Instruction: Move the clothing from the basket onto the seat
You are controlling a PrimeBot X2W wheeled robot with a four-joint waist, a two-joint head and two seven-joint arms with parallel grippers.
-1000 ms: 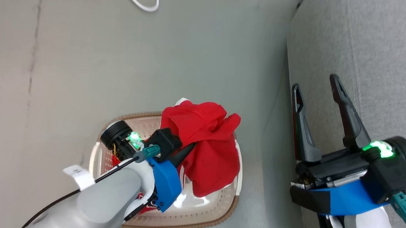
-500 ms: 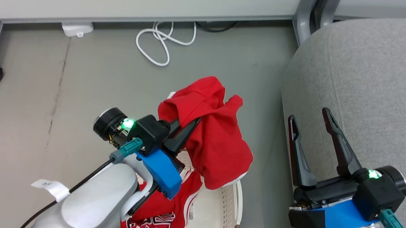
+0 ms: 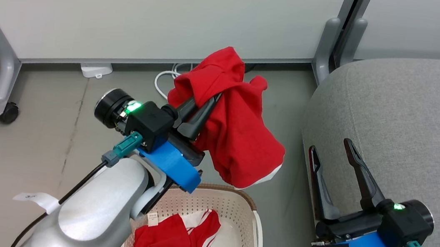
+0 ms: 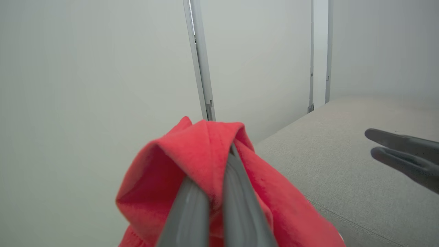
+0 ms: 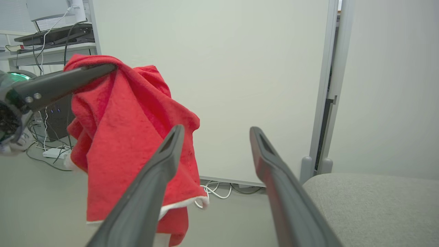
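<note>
While the left tool (image 3: 205,101) is clenched on a bunched fold of one red garment (image 3: 242,147), the cloth hangs in the air above and beyond the basket (image 3: 246,199), touching neither the basket nor the floor. Its white-trimmed hem is the lowest part, on the side toward the seat (image 3: 405,121).

Left wrist view: the fingers (image 4: 187,212) are pressed close together, with red fabric draped over their tips.

Second red garment (image 3: 171,243) lies crumpled in the basket bottom. It has white trim and a small white tag. Dark-and-white marking at the frame's lower edge is probably lettering, but it is cut off.

Right tool (image 3: 330,147) is released, fingers spread wide and holding nothing. It sits over the seat's rounded front edge, well apart from the held cloth. In the right wrist view the garment hangs to the left, beyond the spread fingers.

Seat surface is bare light grey fabric, seam visible.

Background: pale partition panel (image 3: 134,4) on a castered foot (image 3: 7,113), white cable (image 3: 163,82) on the grey floor beneath it.
</note>
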